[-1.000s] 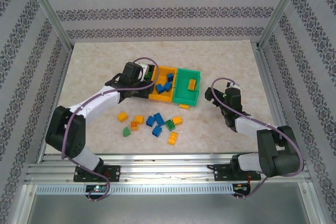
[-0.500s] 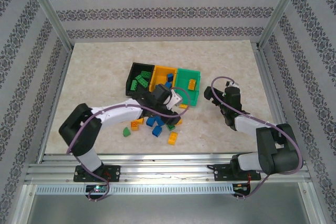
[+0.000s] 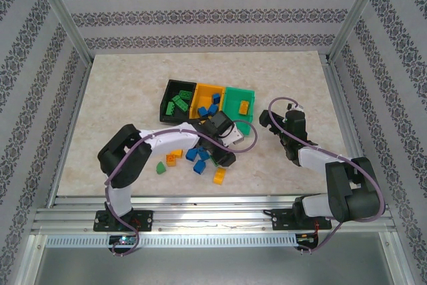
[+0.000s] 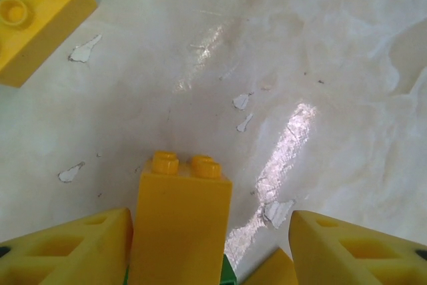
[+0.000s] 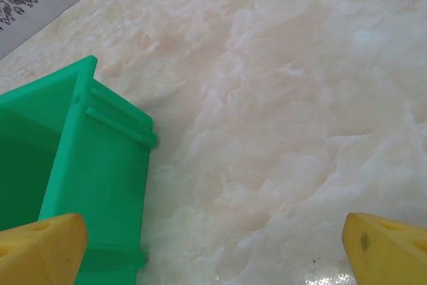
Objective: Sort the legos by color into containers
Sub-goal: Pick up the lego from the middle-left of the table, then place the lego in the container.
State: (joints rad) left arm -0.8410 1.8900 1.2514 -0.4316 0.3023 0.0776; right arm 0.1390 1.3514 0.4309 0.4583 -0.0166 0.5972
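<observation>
Left claw moved down among loose legos, spread around yellow brick; right claw spread

The table has a marble-look surface, glossy, with small chipped spots. The yellow lego is smooth plastic with a soft shine. The green container is smooth, slightly matt plastic. The frame rail looks like brushed metal, perhaps aluminium.

green bin cropped, yellow brick cropped
</observation>
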